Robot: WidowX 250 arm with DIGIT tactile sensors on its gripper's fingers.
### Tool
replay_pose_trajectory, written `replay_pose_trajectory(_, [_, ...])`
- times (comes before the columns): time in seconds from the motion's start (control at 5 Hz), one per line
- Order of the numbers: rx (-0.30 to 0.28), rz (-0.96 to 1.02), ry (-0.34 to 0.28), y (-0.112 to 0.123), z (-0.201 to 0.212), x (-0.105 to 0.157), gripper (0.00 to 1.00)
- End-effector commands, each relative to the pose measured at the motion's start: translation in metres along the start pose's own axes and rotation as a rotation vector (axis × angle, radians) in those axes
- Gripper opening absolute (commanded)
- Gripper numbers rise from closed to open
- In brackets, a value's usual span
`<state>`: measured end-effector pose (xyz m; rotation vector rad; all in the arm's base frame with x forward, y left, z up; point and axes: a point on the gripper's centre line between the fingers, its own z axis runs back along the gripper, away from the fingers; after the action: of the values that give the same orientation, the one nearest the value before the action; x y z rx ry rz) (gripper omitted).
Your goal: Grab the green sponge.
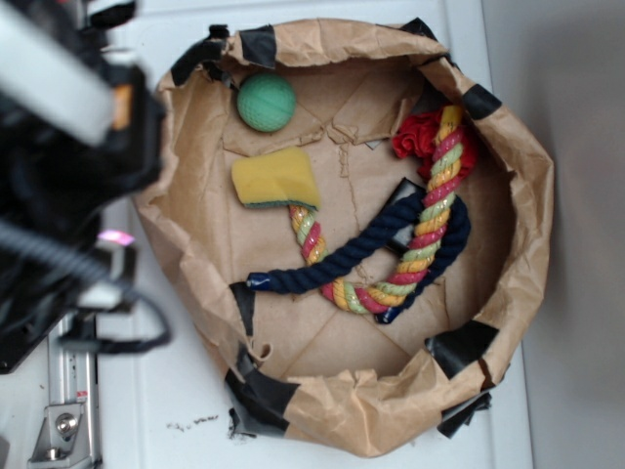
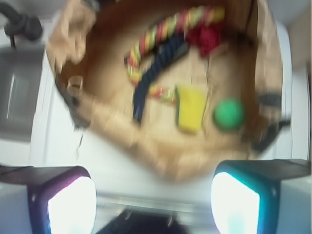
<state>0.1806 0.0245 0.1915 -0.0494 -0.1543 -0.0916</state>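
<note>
Where the brown paper basin [image 1: 518, 176] spreads across the white table [image 1: 176, 391], the green sponge [image 1: 274, 178] lies flat on its floor — a yellow block with a thin dark green edge along its lower side. A round green ball [image 1: 266, 102] sits just above it, apart from it. Touching the sponge's lower right corner is one end of a striped red, yellow and green rope [image 1: 430, 210], which loops across a dark navy rope [image 1: 342, 256]. The robot arm [image 1: 59, 147] is blurred at the left edge, outside the basin. In the wrist view the gripper [image 2: 153, 200] hangs over the table short of the basin rim, well apart from the sponge — its two fingers [image 2: 70, 202] spread wide, holding nothing.
</note>
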Motion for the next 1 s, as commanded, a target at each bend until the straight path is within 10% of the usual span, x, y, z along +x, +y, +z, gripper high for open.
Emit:
replay_pose_trajectory(0.0, [0.025,-0.058,-0.023,0.054,-0.046,0.043,1.0])
replay_pose_trajectory(0.8, [-0.05,-0.379,0.143,0.023,-0.166,0.024,1.0])
